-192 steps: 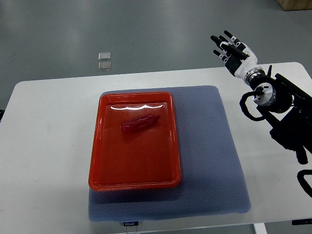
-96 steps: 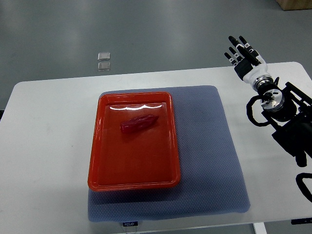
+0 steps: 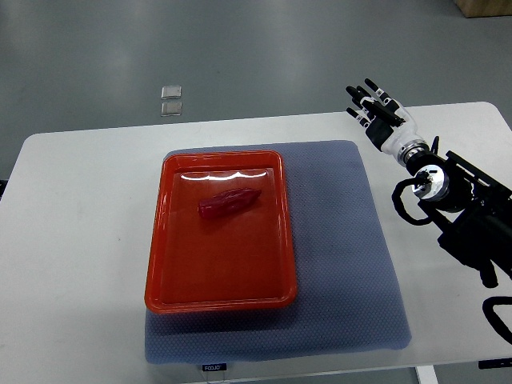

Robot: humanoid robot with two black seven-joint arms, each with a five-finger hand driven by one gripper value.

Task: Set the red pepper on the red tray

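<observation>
Nearest to us, the blue-grey textured mat (image 3: 352, 264) covers the middle of the white desk (image 3: 72, 240), and on its left part sits the shallow red plastic tray (image 3: 216, 280). In the far half of that tray lies the small dark red pepper (image 3: 230, 203), on its side, clear of every wall, so we judge the placing itself to be done. What remains, as we read it, is to take the arm clear without disturbing anything. Our right hand (image 3: 378, 112), white with black fingers (image 3: 370, 86), hangs past the mat's far right corner, near the far edge of the desk, well apart from the tray, its fingers spread wide and holding nothing. To finish well we would keep those fingers loose and carry the arm off to the right, never back across the tray, so that neither the mat is dragged nor the pepper set rolling. Our left arm does not show.
</observation>
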